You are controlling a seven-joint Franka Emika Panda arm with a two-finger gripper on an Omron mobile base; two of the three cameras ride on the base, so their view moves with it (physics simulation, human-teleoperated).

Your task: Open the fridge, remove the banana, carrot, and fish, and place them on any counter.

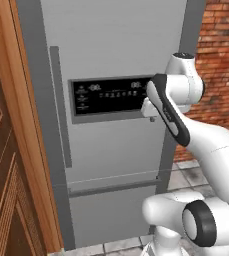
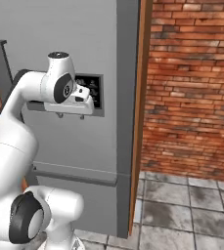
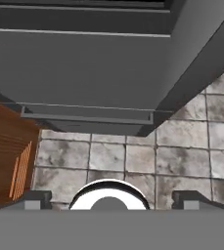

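The fridge (image 1: pixel 111 45) is a tall grey appliance with its door shut, and it also appears in the right base view (image 2: pixel 59 29) and the hand view (image 3: pixel 84 63). Its long vertical handle (image 1: pixel 61 105) runs down the left of the door, beside the black control panel (image 1: pixel 111 95). My gripper (image 1: pixel 152 118) hangs in front of the panel's right end, pointing down, well right of the handle. Seen from the right (image 2: pixel 69 116) and from the hand (image 3: pixel 111 200), its fingertips (image 3: pixel 33 200) stand far apart, open and holding nothing. The banana, carrot and fish are hidden behind the shut door. The counter is out of view.
A wooden cabinet (image 1: pixel 6 150) stands tight against the fridge's left side, and a wooden panel (image 2: pixel 142 97) lines its right side. A red brick wall (image 2: pixel 191 88) runs to the right. Grey floor tiles (image 2: pixel 182 205) lie below.
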